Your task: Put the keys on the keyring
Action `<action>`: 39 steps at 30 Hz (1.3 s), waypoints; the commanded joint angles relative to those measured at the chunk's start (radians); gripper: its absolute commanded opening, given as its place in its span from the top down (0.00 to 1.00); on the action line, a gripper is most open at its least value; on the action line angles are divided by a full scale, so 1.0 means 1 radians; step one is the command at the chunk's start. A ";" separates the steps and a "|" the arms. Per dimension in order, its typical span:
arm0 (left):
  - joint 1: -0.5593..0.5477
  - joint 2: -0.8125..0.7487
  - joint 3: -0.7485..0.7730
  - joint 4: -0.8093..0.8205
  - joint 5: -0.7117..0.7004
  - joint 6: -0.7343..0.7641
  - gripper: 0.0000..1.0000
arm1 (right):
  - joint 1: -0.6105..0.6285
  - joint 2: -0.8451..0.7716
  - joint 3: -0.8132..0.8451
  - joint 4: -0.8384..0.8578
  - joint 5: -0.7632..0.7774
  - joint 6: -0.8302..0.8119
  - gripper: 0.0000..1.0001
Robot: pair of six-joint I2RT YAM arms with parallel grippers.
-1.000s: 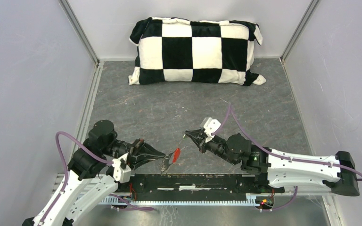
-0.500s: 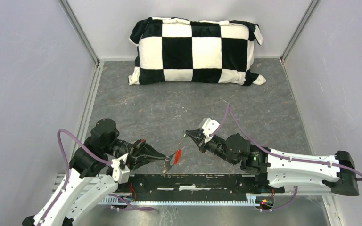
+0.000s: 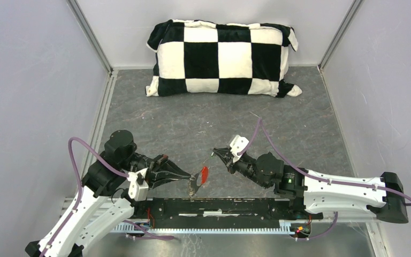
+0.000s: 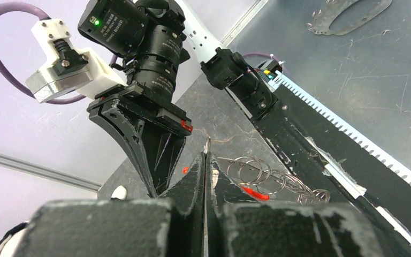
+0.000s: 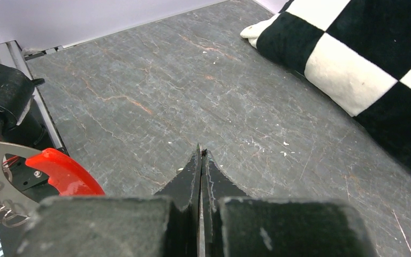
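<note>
The keyring [image 3: 194, 185] hung by the near edge of the table [image 3: 192, 123], pinched in the left gripper [image 3: 187, 177], whose fingers were pressed fully together on it. Its red tag [image 3: 204, 175] stood to the right. Near the tag but apart from it, the right gripper [image 3: 215, 153] had its fingers closed tight; whether they held anything could not be told.

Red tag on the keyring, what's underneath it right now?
Top view: the red tag hangs at the left pincer above grey mat, silver rings beside. The mat patch beneath is hidden.
</note>
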 commanded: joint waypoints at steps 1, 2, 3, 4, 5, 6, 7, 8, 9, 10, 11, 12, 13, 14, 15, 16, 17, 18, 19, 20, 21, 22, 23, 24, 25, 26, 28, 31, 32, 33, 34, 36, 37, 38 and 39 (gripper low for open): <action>-0.003 0.019 0.048 0.057 0.035 -0.068 0.98 | -0.005 -0.021 -0.010 0.013 0.030 0.005 1.00; -0.003 0.021 0.049 0.057 0.036 -0.071 0.98 | -0.005 -0.023 -0.012 0.012 0.031 0.004 1.00; -0.003 0.023 0.052 0.057 0.035 -0.071 0.98 | -0.005 -0.024 -0.015 0.012 0.032 0.006 1.00; -0.003 0.023 0.051 0.060 0.036 -0.076 0.98 | -0.005 -0.026 -0.017 0.012 0.035 0.007 1.00; -0.003 0.023 0.049 0.077 0.036 -0.096 0.98 | -0.005 -0.028 -0.018 0.012 0.037 0.007 1.00; -0.003 0.023 0.047 0.098 0.036 -0.124 0.98 | -0.005 -0.029 -0.020 0.012 0.039 0.008 1.00; -0.003 0.024 0.047 0.113 0.036 -0.143 0.98 | -0.005 -0.030 -0.021 0.011 0.040 0.009 1.00; -0.003 0.026 0.047 0.123 0.036 -0.156 0.98 | -0.005 -0.030 -0.021 0.012 0.040 0.010 1.00; -0.003 0.028 0.048 0.128 0.036 -0.165 0.98 | -0.005 -0.028 -0.021 0.012 0.039 0.009 1.00; -0.003 0.031 0.049 0.129 0.037 -0.169 0.98 | -0.005 -0.027 -0.023 0.011 0.041 0.010 1.00; -0.003 0.034 0.051 0.129 0.040 -0.171 0.98 | -0.005 -0.027 -0.024 0.010 0.040 0.011 1.00; -0.003 0.036 0.053 0.129 0.041 -0.174 0.98 | -0.005 -0.025 -0.026 0.008 0.043 0.011 1.00; -0.003 0.038 0.053 0.129 0.042 -0.176 0.98 | -0.006 -0.022 -0.029 0.004 0.045 0.012 1.00; -0.004 0.041 0.054 0.129 0.042 -0.179 0.98 | -0.005 -0.021 -0.033 0.003 0.045 0.012 1.00; -0.003 0.045 0.053 0.137 0.042 -0.190 0.98 | -0.005 -0.018 -0.039 -0.001 0.047 0.012 1.00; -0.003 0.048 0.050 0.156 0.036 -0.215 0.98 | -0.007 -0.013 -0.044 -0.004 0.050 0.012 1.00; -0.003 0.053 0.049 0.175 0.030 -0.239 0.98 | -0.008 -0.004 -0.049 -0.010 0.051 0.012 1.00; -0.003 0.060 0.049 0.181 0.023 -0.246 0.98 | -0.008 0.006 -0.053 -0.016 0.055 0.024 1.00; -0.003 0.066 0.050 0.192 0.015 -0.260 0.98 | -0.011 0.022 -0.056 -0.027 0.062 0.041 1.00; -0.003 0.071 0.050 0.204 0.006 -0.276 0.98 | -0.013 0.045 -0.057 -0.043 0.064 0.045 1.00; -0.003 0.076 0.050 0.216 -0.003 -0.306 0.98 | -0.014 0.064 -0.057 -0.057 0.064 0.052 1.00; -0.003 0.078 0.050 0.227 -0.008 -0.325 0.98 | -0.017 0.091 -0.060 -0.063 0.065 0.061 1.00; -0.004 0.078 0.050 0.237 -0.011 -0.337 0.98 | -0.019 0.111 -0.065 -0.062 0.063 0.073 1.00; -0.003 0.078 0.048 0.247 -0.011 -0.347 0.98 | -0.022 0.135 -0.071 -0.058 0.053 0.082 1.00; -0.003 0.077 0.047 0.259 -0.010 -0.358 0.98 | -0.025 0.160 -0.080 -0.048 0.042 0.093 1.00; -0.003 0.076 0.047 0.274 -0.007 -0.371 0.98 | -0.032 0.179 -0.087 -0.037 0.033 0.110 1.00; -0.003 0.080 0.053 0.292 -0.001 -0.394 0.98 | -0.049 0.219 -0.107 -0.001 -0.016 0.135 1.00; -0.003 0.088 0.066 0.293 0.003 -0.407 0.98 | -0.073 0.275 -0.135 0.058 -0.077 0.171 0.98; -0.004 0.088 0.068 0.293 0.002 -0.411 0.98 | -0.079 0.288 -0.142 0.070 -0.089 0.178 0.98; -0.003 0.088 0.069 0.293 0.004 -0.415 0.98 | -0.082 0.297 -0.147 0.084 -0.097 0.183 0.98; -0.003 0.084 0.070 0.293 0.007 -0.415 0.98 | -0.084 0.302 -0.155 0.095 -0.103 0.184 0.98; -0.003 0.077 0.066 0.293 0.011 -0.408 0.98 | -0.085 0.303 -0.168 0.124 -0.113 0.183 0.98; -0.003 0.073 0.062 0.294 0.012 -0.399 0.98 | -0.085 0.301 -0.174 0.132 -0.114 0.183 0.98; -0.003 0.066 0.058 0.294 0.012 -0.379 0.98 | -0.085 0.302 -0.175 0.138 -0.116 0.181 0.98; -0.003 0.060 0.053 0.294 0.010 -0.365 0.98 | -0.084 0.301 -0.174 0.136 -0.116 0.180 0.99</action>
